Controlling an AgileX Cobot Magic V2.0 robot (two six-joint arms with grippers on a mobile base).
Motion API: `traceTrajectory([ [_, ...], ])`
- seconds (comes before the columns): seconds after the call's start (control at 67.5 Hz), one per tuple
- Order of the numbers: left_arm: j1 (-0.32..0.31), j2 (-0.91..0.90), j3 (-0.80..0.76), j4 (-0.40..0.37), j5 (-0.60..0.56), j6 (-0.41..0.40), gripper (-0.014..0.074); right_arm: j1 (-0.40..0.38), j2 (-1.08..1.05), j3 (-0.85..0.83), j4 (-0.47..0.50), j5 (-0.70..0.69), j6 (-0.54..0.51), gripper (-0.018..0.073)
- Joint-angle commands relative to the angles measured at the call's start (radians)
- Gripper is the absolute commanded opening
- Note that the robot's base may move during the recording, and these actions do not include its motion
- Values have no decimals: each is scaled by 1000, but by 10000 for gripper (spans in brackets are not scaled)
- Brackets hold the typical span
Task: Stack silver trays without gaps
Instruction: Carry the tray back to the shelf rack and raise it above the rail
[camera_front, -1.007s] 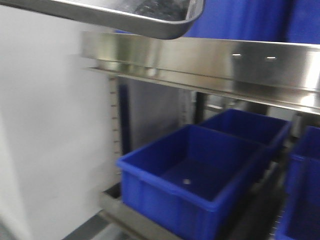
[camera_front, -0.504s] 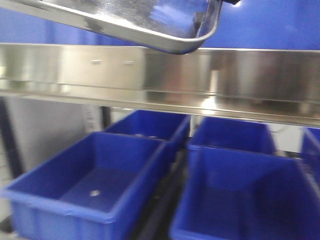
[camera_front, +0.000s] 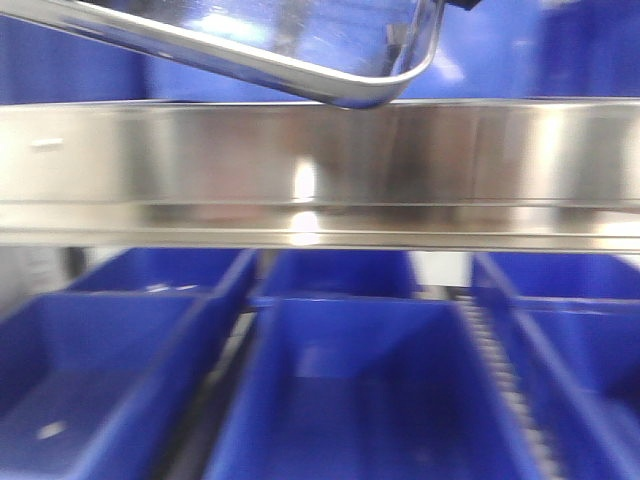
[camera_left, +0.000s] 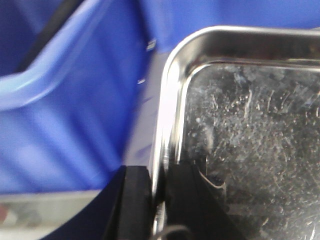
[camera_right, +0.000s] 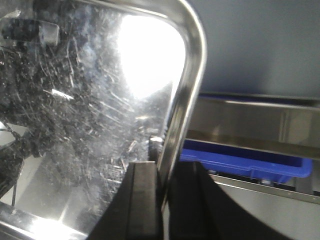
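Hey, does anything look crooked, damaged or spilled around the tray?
The silver tray slopes down to the right above the shelf rail in the front view, pinched at its rim by the left gripper and right gripper. Its inside is heavily scratched. Nothing looks spilled.

In the front view the white wall that filled the left of the frame is out of sight. The shelf rail (camera_front: 320, 160), slanted a second ago, now runs level across the whole width. Three columns of blue bins (camera_front: 360, 400) show beneath it instead of two. The bin with the pale speck (camera_front: 50, 430) now appears at lower left instead of centre. The silver tray (camera_front: 300, 70) corner sits lower, overlapping the rail's top edge.
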Motion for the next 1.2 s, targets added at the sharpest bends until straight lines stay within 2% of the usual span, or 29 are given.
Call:
traceTrajectory([
  [0.0,-14,6,-2,-21,-86,-3,-10,18,-9,-16,8,-317,-17,-19],
  [0.844,-14,6,-2,-21,-86,-3,-10,18,-9,-16,8,-317,-17,-19],
  [1.111,-14,6,-2,-21,-126,-3,-10,18,-9,-16,8,-317,-17,-19],
  [1.185,-14,6,-2,-53,-133,-3,-10,16,-9,-16,8,-282,-23,-16],
])
